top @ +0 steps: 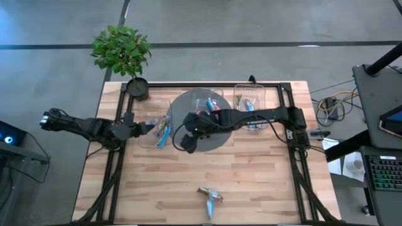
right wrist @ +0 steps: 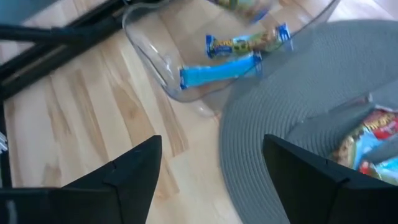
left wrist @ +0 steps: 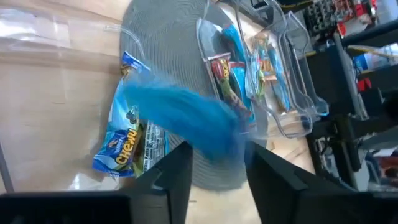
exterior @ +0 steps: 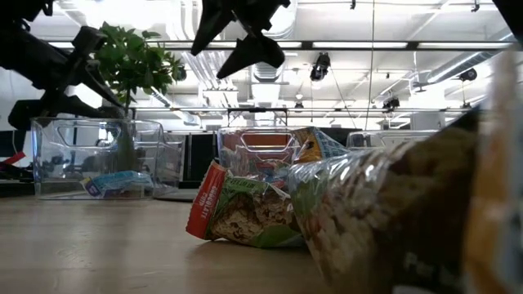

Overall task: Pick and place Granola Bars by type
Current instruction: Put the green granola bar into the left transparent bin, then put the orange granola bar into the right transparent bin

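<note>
— Nearest the low camera lay crinkled clear-wrapped Granola Bars [exterior: 245,214], red and green at the ends, resting on the pale wooden tabletop [top: 251,176]. Where were the hands?

— Well apart from those. The right hand [right wrist: 208,171] hovered with its fingers spread wide and nothing between them, above the edge of the round grey woven mat [right wrist: 292,112]. Just ahead of it sat a clear plastic container [right wrist: 165,68] holding light-blue bars.

— And the left hand [left wrist: 217,171]?

— Fingers apart too, I judged. A blurred blue bar [left wrist: 186,115] showed just beyond them, apparently falling toward that container, beside a blue "Chewy" bar [left wrist: 127,146] already lying in it.

— What could have gone wrong?

— Both hands were close together, the left over that container; one swinging across could have clipped the other or knocked the thin rim. The dropped bar might also have bounced off the wall onto the mat.

— Free room?

— Plenty toward the tabletop's near side, where the stray bars waited. Around the containers, little.
</note>
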`<state>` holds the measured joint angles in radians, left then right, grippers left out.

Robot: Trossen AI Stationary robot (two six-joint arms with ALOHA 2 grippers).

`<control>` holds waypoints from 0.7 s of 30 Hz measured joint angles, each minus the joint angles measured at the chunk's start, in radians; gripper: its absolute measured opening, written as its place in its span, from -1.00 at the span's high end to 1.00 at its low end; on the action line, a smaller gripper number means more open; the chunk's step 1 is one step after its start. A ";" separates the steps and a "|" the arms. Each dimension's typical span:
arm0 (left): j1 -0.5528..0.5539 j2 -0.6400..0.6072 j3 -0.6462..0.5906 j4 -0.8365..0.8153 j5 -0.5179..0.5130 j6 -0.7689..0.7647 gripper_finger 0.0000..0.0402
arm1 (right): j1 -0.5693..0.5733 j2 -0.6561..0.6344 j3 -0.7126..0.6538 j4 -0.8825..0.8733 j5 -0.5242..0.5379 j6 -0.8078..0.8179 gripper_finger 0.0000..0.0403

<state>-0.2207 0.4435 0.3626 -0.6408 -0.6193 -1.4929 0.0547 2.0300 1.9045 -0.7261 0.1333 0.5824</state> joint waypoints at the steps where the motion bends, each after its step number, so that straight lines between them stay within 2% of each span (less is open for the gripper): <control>1: 0.000 0.000 0.006 -0.009 0.009 0.003 0.32 | 0.003 -0.001 0.000 -0.019 -0.001 -0.003 -0.35; 4: -0.001 0.000 0.030 -0.007 0.057 0.016 0.27 | 0.017 -0.012 0.000 -0.096 -0.004 -0.013 -0.35; 8: -0.003 -0.003 0.075 0.012 0.132 0.123 0.26 | 0.047 -0.033 0.000 -0.255 -0.021 0.024 -0.34; 12: -0.003 -0.003 0.121 0.063 0.184 0.269 0.26 | 0.096 -0.030 -0.010 -0.402 -0.124 0.163 -0.32; 17: -0.003 -0.003 0.166 0.109 0.215 0.424 0.26 | 0.198 -0.020 -0.060 -0.357 -0.269 0.407 -0.32; 21: -0.003 -0.003 0.181 0.108 0.217 0.481 0.26 | 0.283 -0.019 -0.101 -0.333 -0.322 0.568 -0.32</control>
<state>-0.2234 0.4404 0.5438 -0.5326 -0.4026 -1.0123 0.3382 2.0113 1.8030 -1.0593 -0.1884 1.1503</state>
